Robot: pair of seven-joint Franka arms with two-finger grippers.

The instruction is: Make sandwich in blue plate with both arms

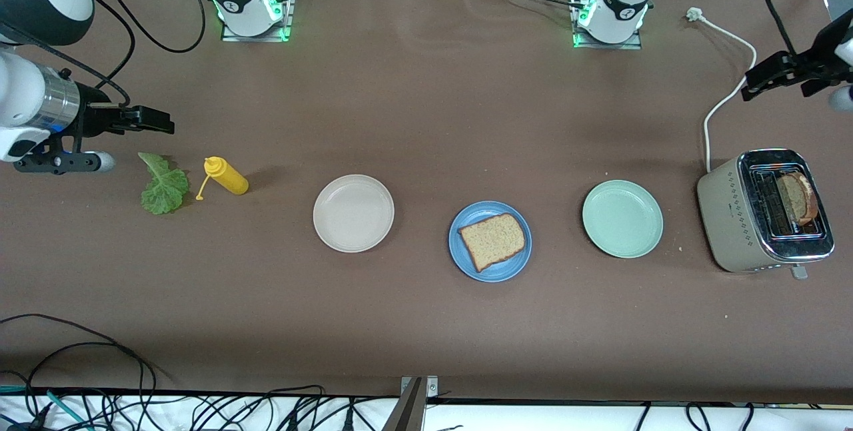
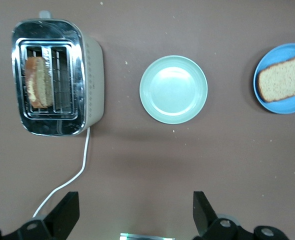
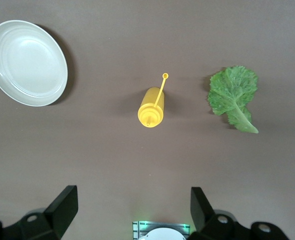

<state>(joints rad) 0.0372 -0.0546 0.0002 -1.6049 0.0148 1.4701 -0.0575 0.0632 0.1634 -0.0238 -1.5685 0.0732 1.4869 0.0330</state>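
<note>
Brown seeded bread slice (image 1: 493, 240) lies on blue plate (image 1: 464, 256); both end effectors gape empty.

three plates (image 1: 354, 213), two bread slices (image 1: 492, 240)

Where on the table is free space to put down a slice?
Bare table lies between the beige plate and blue plate, and between the blue plate and mint plate. It is tighter around the lettuce and mustard bottle.
</note>
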